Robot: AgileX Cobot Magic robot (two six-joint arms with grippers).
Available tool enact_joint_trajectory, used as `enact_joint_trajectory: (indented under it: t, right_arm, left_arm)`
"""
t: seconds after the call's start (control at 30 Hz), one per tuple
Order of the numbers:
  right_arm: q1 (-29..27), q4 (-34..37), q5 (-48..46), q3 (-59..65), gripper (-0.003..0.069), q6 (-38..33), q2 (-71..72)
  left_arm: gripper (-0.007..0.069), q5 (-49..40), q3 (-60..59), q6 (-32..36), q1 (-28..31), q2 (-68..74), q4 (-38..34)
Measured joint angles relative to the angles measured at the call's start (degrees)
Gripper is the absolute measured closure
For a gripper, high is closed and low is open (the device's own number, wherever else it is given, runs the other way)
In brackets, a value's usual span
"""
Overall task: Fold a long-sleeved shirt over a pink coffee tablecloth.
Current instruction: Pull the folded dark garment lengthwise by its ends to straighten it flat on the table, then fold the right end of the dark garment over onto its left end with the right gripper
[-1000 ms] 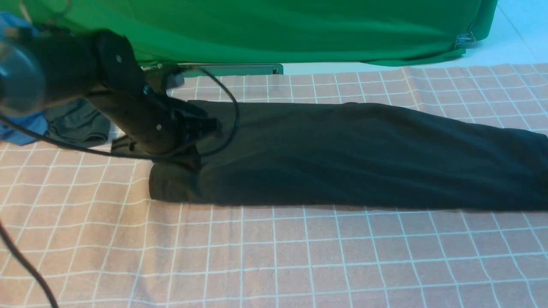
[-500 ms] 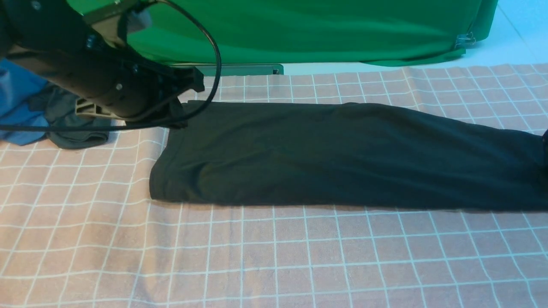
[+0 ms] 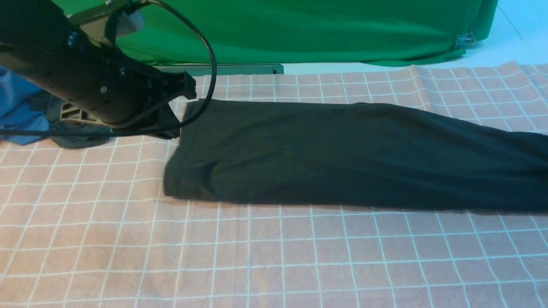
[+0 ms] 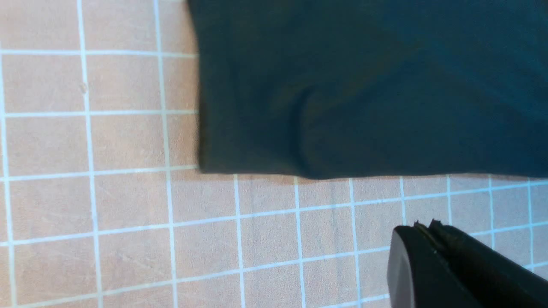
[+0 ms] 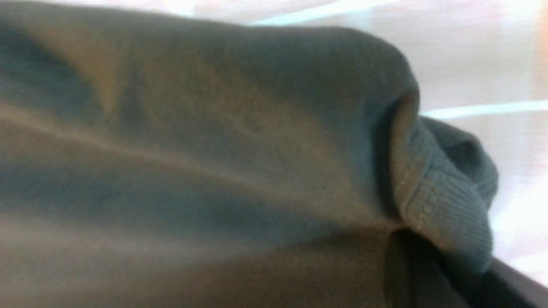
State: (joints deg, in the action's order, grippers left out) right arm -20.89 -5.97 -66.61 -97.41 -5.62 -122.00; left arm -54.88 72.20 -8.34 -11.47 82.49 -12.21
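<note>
The long-sleeved shirt (image 3: 342, 154) lies folded into a long black band across the pink coffee tablecloth (image 3: 274, 256); its print is hidden. My left gripper (image 3: 182, 107) hovers by the shirt's far left corner. In the left wrist view the left gripper (image 4: 426, 224) is shut and empty, over bare tablecloth (image 4: 107, 192) and apart from the shirt (image 4: 364, 85). The right gripper is outside the front view. The shirt (image 5: 214, 149) fills the right wrist view, and its ribbed edge (image 5: 445, 214) bunches over my right gripper (image 5: 445, 278), which is shut on it.
A blue cloth (image 3: 21, 111) and a smaller dark grey garment (image 3: 81, 139) lie at the far left behind my left arm. The green backdrop cloth (image 3: 299, 30) hangs along the back, with a metal clip (image 3: 464, 40) at its right end. The tablecloth's far right corner is rumpled.
My left arm lifted off the shirt's left end and drew back to the left. The whole shirt then slid a little to the right, and the tablecloth's far right corner wrinkled.
</note>
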Motion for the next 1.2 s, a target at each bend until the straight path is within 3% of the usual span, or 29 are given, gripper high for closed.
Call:
enact_joint_trajectory:
  t: [0.13,0.27,0.47,0.93,1.2]
  right_arm:
    - [-0.7,-3.1,-2.4,-5.1,0.0571,2.1,2.0]
    - [0.1,-1.5,-2.9,-8.7,0.0571,2.7,4.0]
    - [7.1,0.8,-3.2,-13.3,0.0571,2.9,7.2]
    - [35.9,13.3,-1.1,-19.3,0.0571,9.1,8.0]
    - [44.7,20.5,7.2,-19.3,0.0571,11.1,4.3]
  left_arm:
    - [0.0612,-0.2,0.0,0.1,0.0,-1.3,0.1]
    - [0.0612,-0.4,0.0,0.1,0.0,-2.1,0.4]
    - [0.0612,-0.2,0.0,0.0,0.0,-2.8,0.9]
    - [0.0612,1.7,0.0,-0.4,0.0,-2.8,-0.6]
    - [0.0612,2.1,0.0,-0.4,0.0,-2.8,-1.8]
